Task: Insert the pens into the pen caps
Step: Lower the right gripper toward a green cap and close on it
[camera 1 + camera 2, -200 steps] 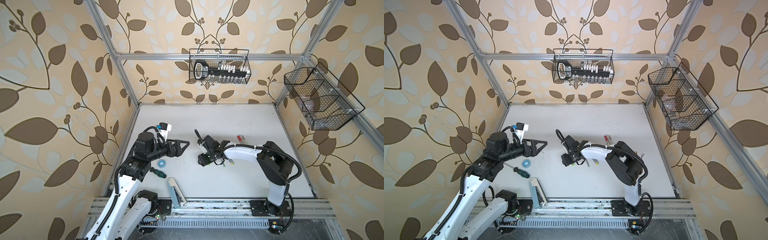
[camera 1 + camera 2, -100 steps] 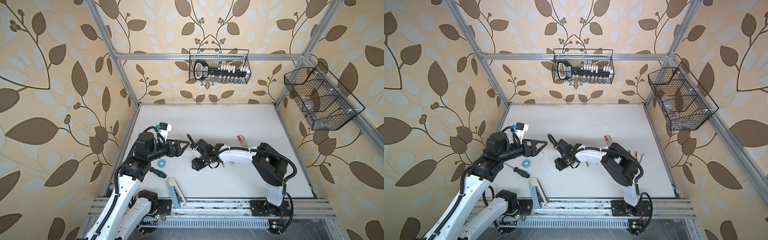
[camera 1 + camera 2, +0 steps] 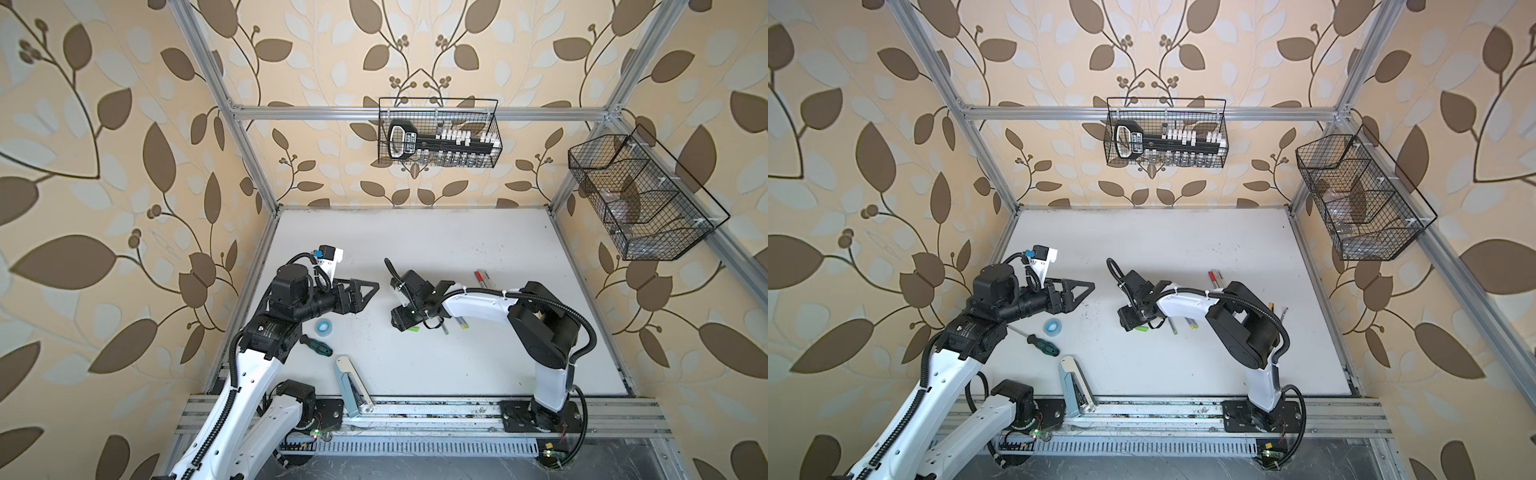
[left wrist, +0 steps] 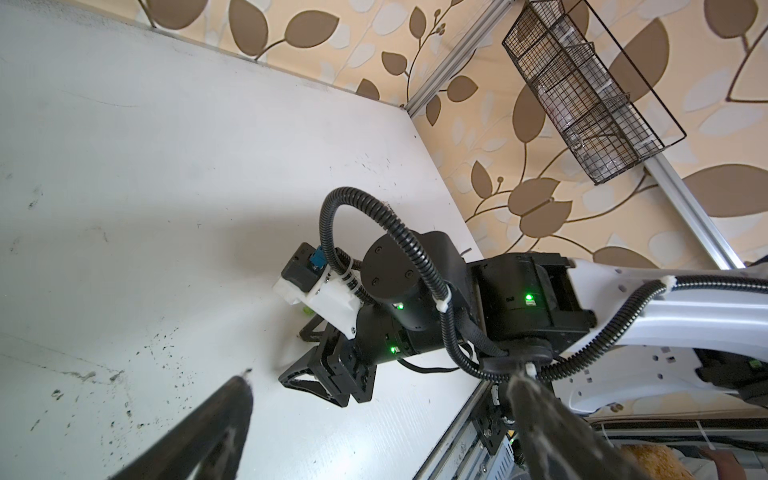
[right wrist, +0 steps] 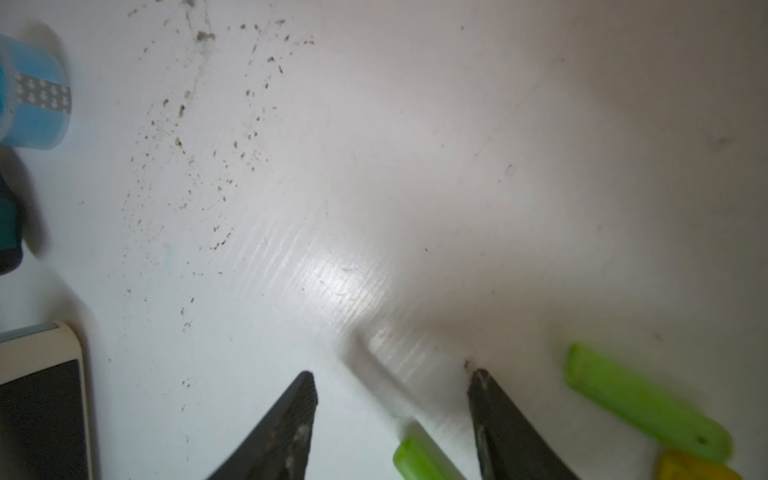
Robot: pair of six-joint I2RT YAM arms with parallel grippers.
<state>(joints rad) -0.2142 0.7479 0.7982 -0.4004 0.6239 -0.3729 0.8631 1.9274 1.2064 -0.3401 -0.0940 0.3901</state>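
My right gripper (image 5: pixel 392 374) stands open just above the table, left of the middle in both top views (image 3: pixel 402 325) (image 3: pixel 1127 322). A white pen with a green end (image 5: pixel 411 453) lies between its fingers, nearer one of them; its barrel is blurred. Beside that finger lie a green pen cap (image 5: pixel 644 407) (image 3: pixel 413 329) and a yellow pen cap (image 5: pixel 698 467). More pens lie under the right forearm (image 3: pixel 444 328) (image 3: pixel 462 323), and red-ended pens (image 3: pixel 482 276) lie further back. My left gripper (image 3: pixel 365 291) (image 4: pixel 380 374) hangs open and empty above the table, facing the right gripper.
A blue tape roll (image 3: pixel 323 326), a green-and-black screwdriver (image 3: pixel 318 345) and a pale blue stapler (image 3: pixel 351 386) lie at the front left. Wire baskets hang on the back wall (image 3: pixel 438 137) and the right wall (image 3: pixel 640 199). Pliers (image 3: pixel 1271 307) lie behind the right arm.
The right gripper swung a little to the left and then came back, staying low over the table. The left arm has not moved.
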